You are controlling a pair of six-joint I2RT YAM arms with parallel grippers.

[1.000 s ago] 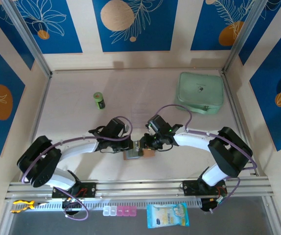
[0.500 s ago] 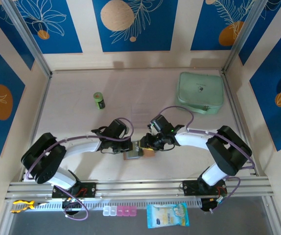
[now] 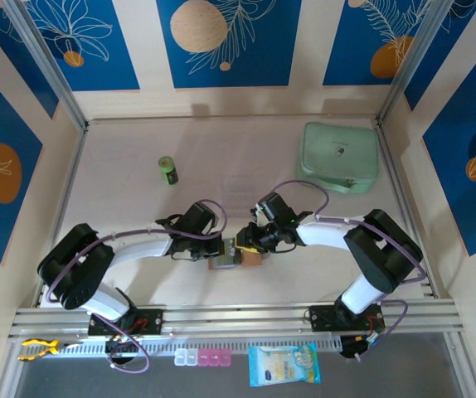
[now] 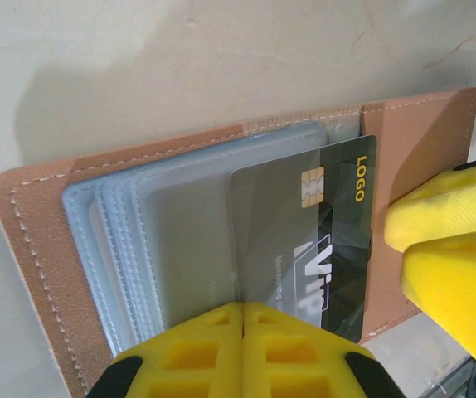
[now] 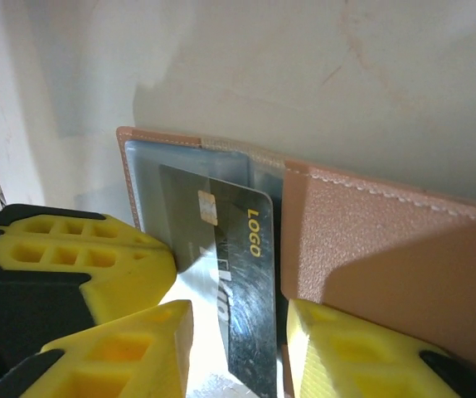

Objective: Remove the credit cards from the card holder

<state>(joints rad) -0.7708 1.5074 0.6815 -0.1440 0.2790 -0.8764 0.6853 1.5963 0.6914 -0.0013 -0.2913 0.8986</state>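
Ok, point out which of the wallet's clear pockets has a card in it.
The top pocket of the stack: a dark card with a gold chip and LOGO print sticks halfway out of it. The pockets fanned out beneath look empty.

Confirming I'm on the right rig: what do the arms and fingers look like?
Both the left arm and right arm have white links, black joints and looping purple cables. The left fingers and right fingers are bright yellow plastic with moulded cut-outs.

Tan card holder (image 4: pixel 32 217) open flat, dark card (image 4: pixel 331 242) partway out
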